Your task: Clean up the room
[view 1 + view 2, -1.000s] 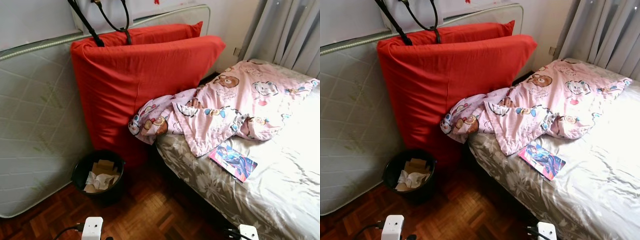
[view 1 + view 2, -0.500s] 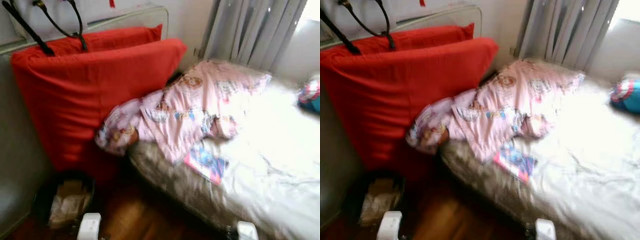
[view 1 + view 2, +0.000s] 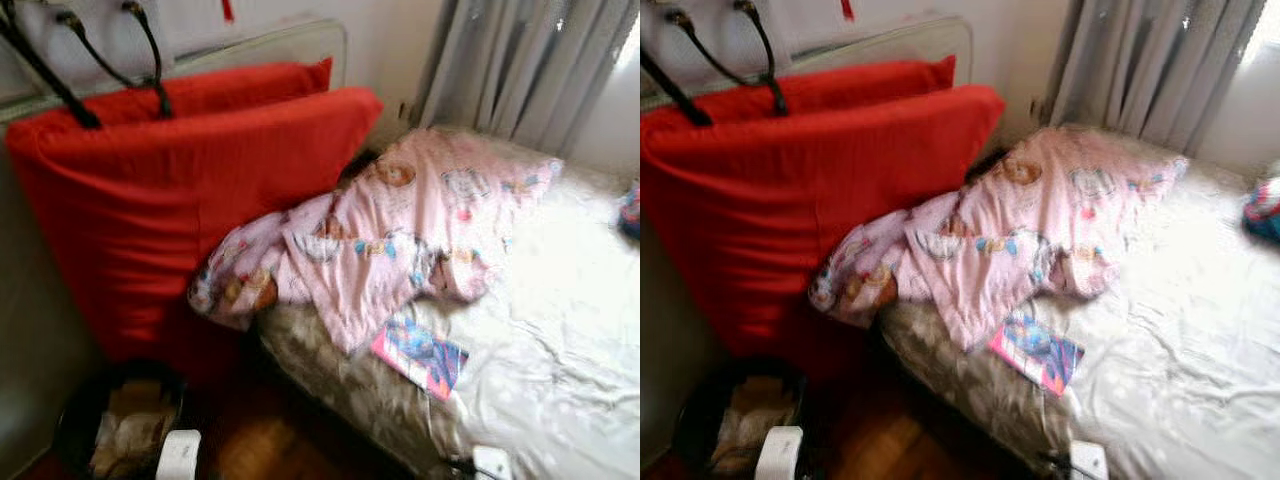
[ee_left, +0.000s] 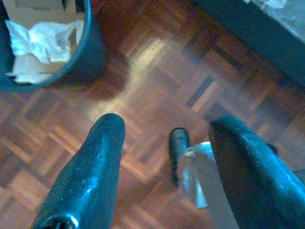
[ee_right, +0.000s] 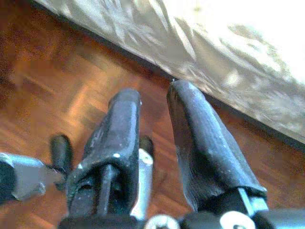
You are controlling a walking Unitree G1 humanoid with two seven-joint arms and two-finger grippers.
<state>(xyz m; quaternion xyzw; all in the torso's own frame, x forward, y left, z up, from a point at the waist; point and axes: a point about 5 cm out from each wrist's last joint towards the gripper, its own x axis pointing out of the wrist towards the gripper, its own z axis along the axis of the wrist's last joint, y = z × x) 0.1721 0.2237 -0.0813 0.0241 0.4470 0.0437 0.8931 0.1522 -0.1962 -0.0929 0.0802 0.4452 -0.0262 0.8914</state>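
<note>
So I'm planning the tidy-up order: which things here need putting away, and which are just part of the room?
For the tidy-up:
pink blanket, bunched at the bed's edge
booklet, loose on the sheet
bin, holding paper and cardboard

Just part of the room:
red cushions
bed
curtains
wooden floor

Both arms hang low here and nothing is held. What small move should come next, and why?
Probably step closer to the bed and raise the right gripper toward the colourful booklet lying loose near the mattress edge, just below the crumpled pink blanket. Both the right and the left gripper hang open and empty over the parquet floor.
</note>
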